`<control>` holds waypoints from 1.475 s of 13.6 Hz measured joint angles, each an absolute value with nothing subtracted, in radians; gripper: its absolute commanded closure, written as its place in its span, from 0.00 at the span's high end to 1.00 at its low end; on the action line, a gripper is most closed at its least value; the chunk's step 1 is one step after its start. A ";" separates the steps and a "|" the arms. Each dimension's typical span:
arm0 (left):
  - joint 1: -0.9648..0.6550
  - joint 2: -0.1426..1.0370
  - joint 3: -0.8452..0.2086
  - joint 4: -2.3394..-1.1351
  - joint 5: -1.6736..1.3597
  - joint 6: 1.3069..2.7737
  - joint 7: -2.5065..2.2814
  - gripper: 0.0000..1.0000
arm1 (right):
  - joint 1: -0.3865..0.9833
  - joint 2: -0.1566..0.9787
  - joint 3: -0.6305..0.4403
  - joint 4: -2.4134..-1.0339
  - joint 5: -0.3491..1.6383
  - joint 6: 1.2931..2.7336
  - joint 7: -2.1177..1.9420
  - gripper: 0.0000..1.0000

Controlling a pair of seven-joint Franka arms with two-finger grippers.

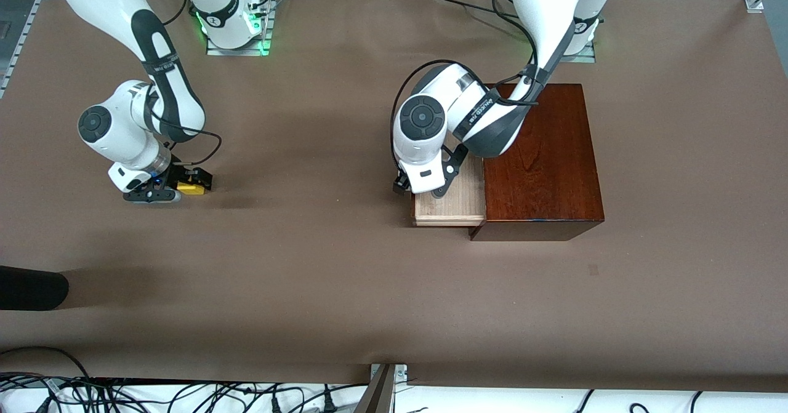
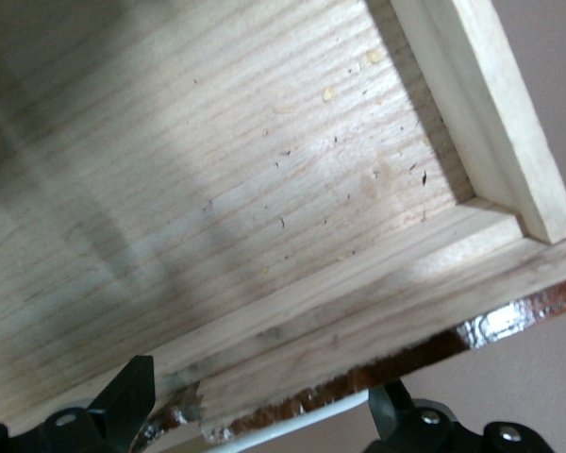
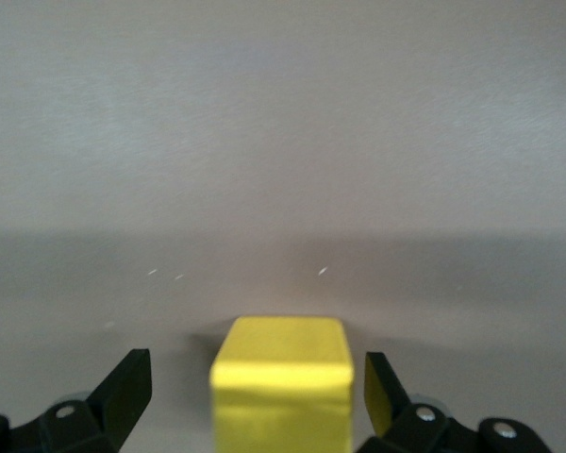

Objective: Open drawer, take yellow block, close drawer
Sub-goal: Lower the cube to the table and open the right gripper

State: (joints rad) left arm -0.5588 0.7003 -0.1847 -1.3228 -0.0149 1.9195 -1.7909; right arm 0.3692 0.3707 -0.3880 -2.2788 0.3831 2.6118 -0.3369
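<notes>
The yellow block point(image 1: 191, 186) point(image 3: 281, 377) rests on the brown table at the right arm's end. My right gripper point(image 1: 193, 181) point(image 3: 255, 370) is low around it and open, a gap showing on each side of the block. The drawer point(image 1: 452, 207) point(image 2: 245, 189) stands pulled out of the dark-brown box point(image 1: 542, 160) toward the right arm's end, its pale tray bare. My left gripper point(image 1: 421, 190) point(image 2: 262, 382) hangs open over the drawer's dark front edge, with the white handle point(image 2: 292, 427) lying between its fingers point(image 2: 132, 401).
Brown covering spans the table point(image 1: 345, 277). A dark object point(image 1: 31, 287) pokes in at the table's edge at the right arm's end, nearer the front camera. Cables point(image 1: 184, 394) lie along the front edge. The left arm's elbow leans over the box top.
</notes>
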 measured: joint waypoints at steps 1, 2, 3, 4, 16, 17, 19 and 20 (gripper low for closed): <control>-0.558 0.700 -0.186 -1.323 -0.015 1.919 -1.790 1.00 | 0.369 0.353 -0.389 -2.273 0.382 2.576 -0.339 1.00; -0.558 0.699 -0.190 -1.321 -0.015 1.920 -1.791 1.00 | 0.369 0.338 -0.392 -2.266 0.377 2.542 -0.343 1.00; -0.558 0.698 -0.200 -1.318 -0.015 1.920 -1.796 1.00 | 0.369 0.326 -0.396 -2.257 0.366 2.511 -0.346 1.00; -0.558 0.696 -0.214 -1.313 -0.015 1.920 -1.805 1.00 | 0.369 0.317 -0.403 -2.246 0.349 2.484 -0.347 1.00; -0.588 0.707 -0.286 -1.364 -0.004 1.908 -1.897 1.00 | 0.397 0.301 -0.420 -1.910 0.205 2.110 -0.328 1.00; -0.583 0.707 -0.286 -1.369 0.018 1.908 -1.897 1.00 | 0.404 0.300 -0.419 -1.870 0.189 2.063 -0.304 1.00; -0.577 0.707 -0.289 -1.371 0.035 1.908 -1.896 1.00 | 0.420 0.298 -0.418 -1.791 0.177 1.966 -0.265 1.00; -0.576 0.707 -0.289 -1.370 0.041 1.907 -1.893 1.00 | 0.431 0.297 -0.418 -1.757 0.173 1.925 -0.241 1.00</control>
